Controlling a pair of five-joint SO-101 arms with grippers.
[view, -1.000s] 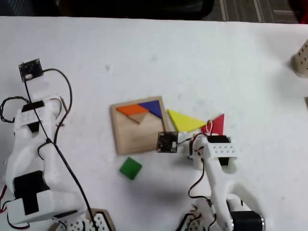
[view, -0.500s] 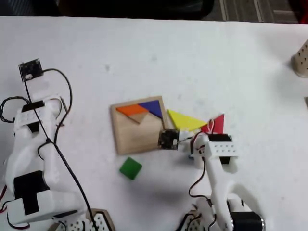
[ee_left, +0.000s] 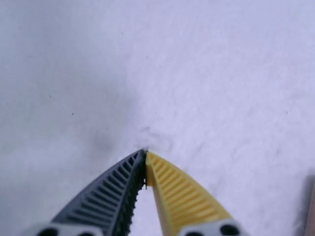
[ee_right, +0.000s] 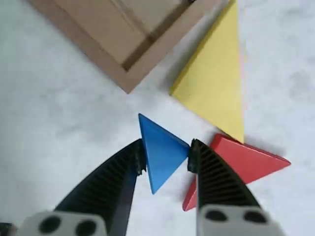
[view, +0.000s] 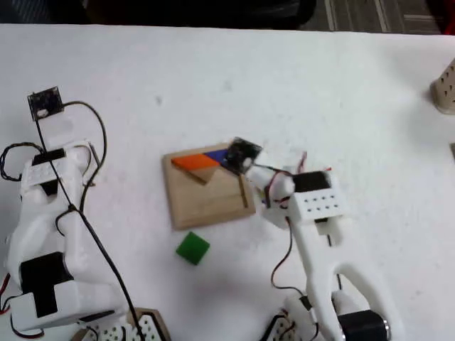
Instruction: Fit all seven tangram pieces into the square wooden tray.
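Where the right gripper (ee_right: 166, 150) closes, we see its two black jaws clamped on a blue triangle (ee_right: 161, 153), one jaw pressing an edge and the other the opposite corner, with one point of the triangle sticking out past the fingertips. We cannot tell whether the triangle is lifted or resting on the table (view: 320, 85). Just beside it lies a red triangle (ee_right: 242, 164), partly hidden under one jaw. A yellow triangle (ee_right: 216, 88) lies beyond that, and its sharp tip meets the red one. One corner of the tray (ee_right: 87, 49) shows past the blue triangle, close to the yellow triangle's edge but apart from the blue one.

From above, we find the tray (view: 202, 202) mid-table. An orange piece (view: 193, 162) sits along its far edge, an indigo piece (view: 222, 157) is in its far right corner, and a tan triangle (view: 206, 173) is tucked just near of those two. The rest of the tray floor is bare wood. The right arm (view: 313, 206) stands just right of the tray, and its wrist camera (view: 244, 151) hangs over the tray's far right corner. A green square (view: 193, 248) lies on the table near of the tray, a little apart from its near edge.

Over on the left, the left gripper (ee_left: 145, 153) has its grey and yellow jaws together, tips touching, with nothing between them, above bare white table. The left arm (view: 43, 234) sits at the table's left side, well apart from the tray.
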